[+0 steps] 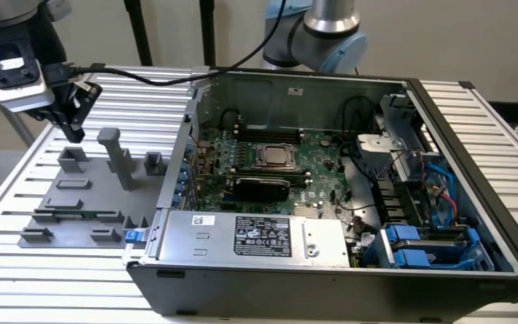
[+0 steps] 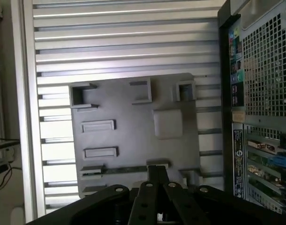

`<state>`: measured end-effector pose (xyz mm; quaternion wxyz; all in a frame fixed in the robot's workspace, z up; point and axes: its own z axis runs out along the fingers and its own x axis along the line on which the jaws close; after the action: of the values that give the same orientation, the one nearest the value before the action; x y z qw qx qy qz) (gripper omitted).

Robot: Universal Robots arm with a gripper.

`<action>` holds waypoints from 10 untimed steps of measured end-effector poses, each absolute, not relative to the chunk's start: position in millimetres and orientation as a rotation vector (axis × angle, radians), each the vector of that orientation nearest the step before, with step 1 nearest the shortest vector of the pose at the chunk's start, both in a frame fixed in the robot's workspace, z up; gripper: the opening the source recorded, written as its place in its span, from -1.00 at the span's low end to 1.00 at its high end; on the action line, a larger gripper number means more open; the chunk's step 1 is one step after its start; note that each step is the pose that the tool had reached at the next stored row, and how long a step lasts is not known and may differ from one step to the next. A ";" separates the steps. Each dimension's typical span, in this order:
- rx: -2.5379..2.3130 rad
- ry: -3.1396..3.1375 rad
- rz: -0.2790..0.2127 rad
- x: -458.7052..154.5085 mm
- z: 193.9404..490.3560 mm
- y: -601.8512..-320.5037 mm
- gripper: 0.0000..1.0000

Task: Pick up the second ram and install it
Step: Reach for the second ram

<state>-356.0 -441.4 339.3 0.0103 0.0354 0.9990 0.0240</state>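
The gripper [image 1: 73, 131] hangs well above the grey tray [image 2: 133, 117], its fingers drawn narrow and close together, with nothing that I can make out between them. I cannot tell where the second ram lies. If the arm drops with the fingers this tight, they would likely jab a holder rather than straddle a stick, and a sideways swing could strike the tall post [image 1: 115, 158] nearby. Farther off, a low path would clip the wall of the computer case [image 1: 173, 175]. At the long slots [image 1: 272, 135] on the motherboard [image 1: 322, 162], a tilted press might jam or bend a stick.
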 end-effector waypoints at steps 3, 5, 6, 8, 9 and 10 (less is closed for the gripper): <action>0.110 3.118 0.075 -369.6 334.6 -443.0 -0.79; 0.110 3.118 0.075 -377.1 332.1 -444.8 -0.79; 0.111 3.118 0.075 -379.8 331.1 -445.9 -0.79; 0.110 3.118 0.075 -382.9 330.1 -449.7 -0.79; 0.110 3.118 0.075 -384.1 329.9 -451.9 -0.79; 0.110 3.118 0.075 -385.1 329.8 -454.3 -0.79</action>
<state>-385.1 -454.3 329.8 0.0103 0.0351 0.9990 0.0240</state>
